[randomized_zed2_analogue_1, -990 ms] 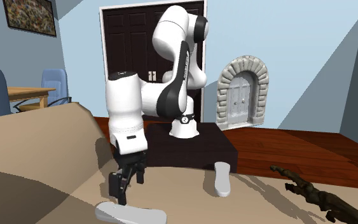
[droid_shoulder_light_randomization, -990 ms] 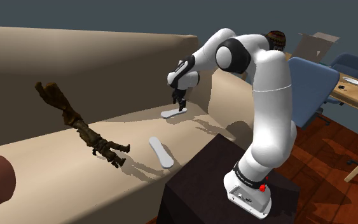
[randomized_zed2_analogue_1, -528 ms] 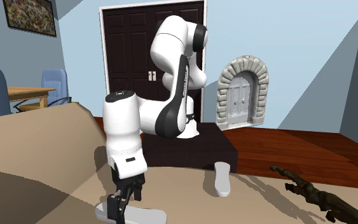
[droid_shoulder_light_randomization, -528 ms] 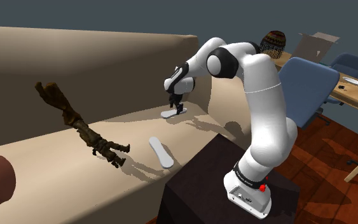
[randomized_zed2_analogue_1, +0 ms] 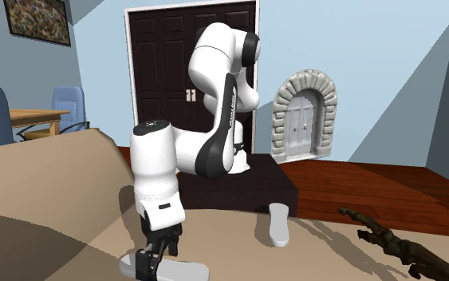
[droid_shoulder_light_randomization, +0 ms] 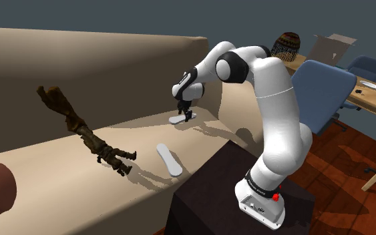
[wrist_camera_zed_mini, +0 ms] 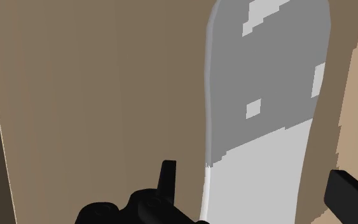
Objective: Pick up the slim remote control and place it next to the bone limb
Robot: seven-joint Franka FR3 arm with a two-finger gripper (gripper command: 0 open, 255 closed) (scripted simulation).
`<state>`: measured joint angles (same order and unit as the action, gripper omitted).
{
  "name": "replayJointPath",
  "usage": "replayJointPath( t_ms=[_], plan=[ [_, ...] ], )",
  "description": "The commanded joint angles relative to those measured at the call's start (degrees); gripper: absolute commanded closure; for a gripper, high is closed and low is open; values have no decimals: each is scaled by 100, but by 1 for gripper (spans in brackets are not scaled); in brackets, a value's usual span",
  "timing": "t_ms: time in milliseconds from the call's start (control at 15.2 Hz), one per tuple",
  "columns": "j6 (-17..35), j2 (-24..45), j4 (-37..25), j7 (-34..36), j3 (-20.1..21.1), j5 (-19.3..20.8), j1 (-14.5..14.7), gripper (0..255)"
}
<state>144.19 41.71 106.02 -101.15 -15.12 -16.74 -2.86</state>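
Having dropped lower, the all-black gripper [droid_shoulder_light_randomization: 187,116] is straddling the slim white remote control [wrist_camera_zed_mini: 266,95], fingers wide apart; closing off-centre risks flipping it away.

The glossy white arm of rounded tubular links [droid_shoulder_light_randomization: 283,100] has dark grey bands at its joints; its flared white base [droid_shoulder_light_randomization: 256,190] carries a small red button [droid_shoulder_light_randomization: 275,197]; the all-black two-finger gripper [droid_shoulder_light_randomization: 185,117] ends in slim, square-tipped fingers [wrist_camera_zed_mini: 349,196].
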Motion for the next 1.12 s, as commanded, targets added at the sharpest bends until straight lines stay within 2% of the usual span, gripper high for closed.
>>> replayJointPath(
  t_ms=[0, 66, 132, 726, 1056],
  plan=[
    [0, 0, 0, 0, 0, 0, 0, 0],
    [0, 0, 0, 0, 0, 0, 0, 0],
    [0, 0, 0, 0, 0, 0, 0, 255],
    [1, 0, 0, 0, 0, 0, 0, 255],
    [-223, -318, 95, 58, -99, 95, 75, 255]
  ],
)
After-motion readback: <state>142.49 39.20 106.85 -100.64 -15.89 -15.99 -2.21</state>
